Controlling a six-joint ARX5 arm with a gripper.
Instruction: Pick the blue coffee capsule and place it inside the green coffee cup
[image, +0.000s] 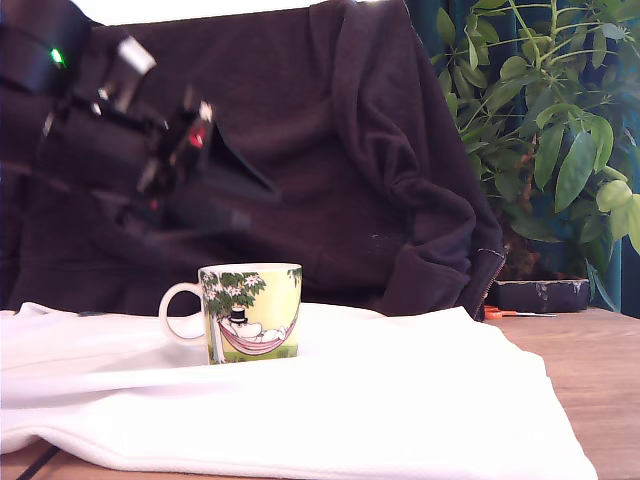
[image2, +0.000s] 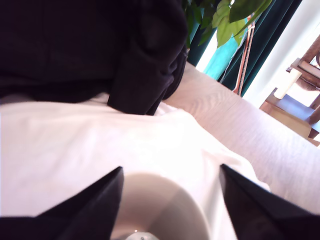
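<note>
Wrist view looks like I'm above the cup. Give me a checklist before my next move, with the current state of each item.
1. Claw open: ok. Its fingers stand apart with nothing between them.
2. Green coffee cup upright: ok. It stands on the white cloth.
3. Claw over the cup: ok. The wrist view shows the cup's mouth between the fingers, and the exterior view shows the claw well above the cup.
4. Blue coffee capsule located: cannot tell. It shows nowhere on the cloth, and a small pale shape inside the cup is too cropped to name.
5. Dark fabric clear of the cup: ok. It hangs behind the cup.
</note>
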